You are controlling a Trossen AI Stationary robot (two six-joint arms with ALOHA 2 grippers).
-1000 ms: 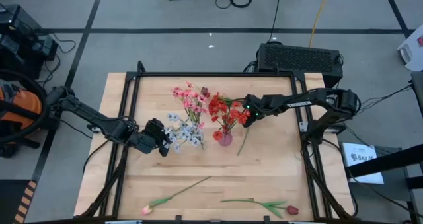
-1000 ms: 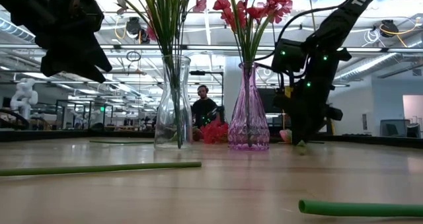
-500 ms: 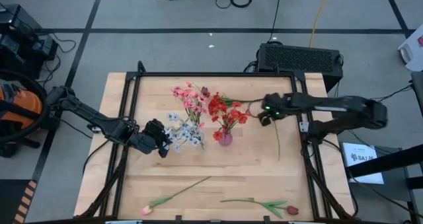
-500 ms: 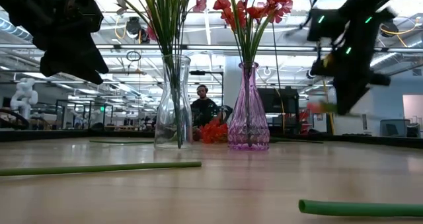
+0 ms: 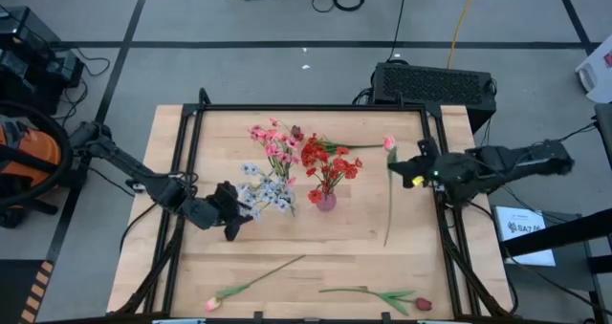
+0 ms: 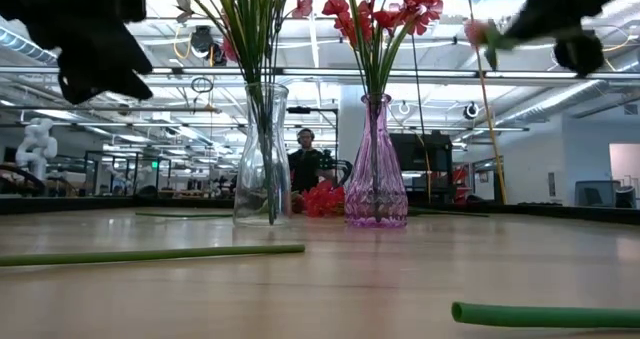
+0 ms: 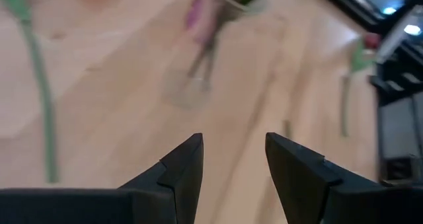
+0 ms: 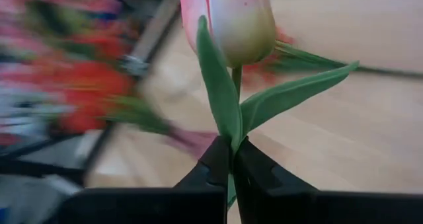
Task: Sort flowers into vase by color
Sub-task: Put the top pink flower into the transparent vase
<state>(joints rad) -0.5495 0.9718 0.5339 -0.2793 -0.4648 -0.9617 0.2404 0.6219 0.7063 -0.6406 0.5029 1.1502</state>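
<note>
A pink tulip (image 8: pixel 228 19) is being gripped at its stem by the right gripper (image 5: pixel 413 179), raised right of the purple vase (image 5: pixel 326 202); the left gripper (image 7: pixel 232 159) is being held open beside the clear vase (image 6: pixel 262 159).

Open robotics lab, ceiling strip lights (image 6: pixel 300 71)

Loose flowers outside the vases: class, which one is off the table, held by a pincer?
The pink tulip, clamped in the right pincer just below its bloom. Two other loose stems lie flat along the table's front edge, and a third behind the vases.
</note>
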